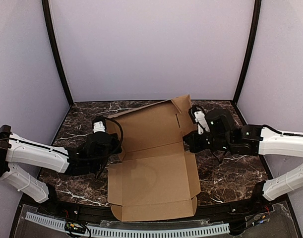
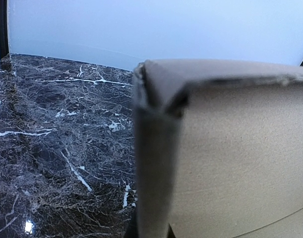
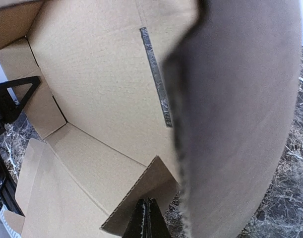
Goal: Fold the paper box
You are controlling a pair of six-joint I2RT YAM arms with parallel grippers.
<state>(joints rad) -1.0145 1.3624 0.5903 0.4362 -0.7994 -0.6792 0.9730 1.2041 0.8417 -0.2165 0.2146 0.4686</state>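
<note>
Two arms, one workpiece.

Top external: the paper box (image 1: 151, 168) lies mid-table on the dark marble table (image 1: 225, 173), half formed. Its near panel lies flat, reaching toward the front edge of the table; its far panel stands raised and tilted, with a small flap sticking up at the far right corner. The left gripper (image 1: 115, 144) sits against the box's left edge at the fold line, and the right gripper (image 1: 187, 143) is against the right edge at the same line. Both sets of jaws are closed. Cannot tell from here whether either pinches cardboard.

Left wrist: a raised cardboard corner fills the right half of the frame, very close and blurred, with marble to the left. The fingers are almost hidden below the cardboard edge, so grip on the board is not confirmed.

Right wrist: the dark fingertips (image 3: 147, 220) are pressed together at bottom centre, just beside a folded cardboard corner. The inner face of the raised panel shows a narrow slot (image 3: 156, 74). A blurred flap covers the right side.
</note>
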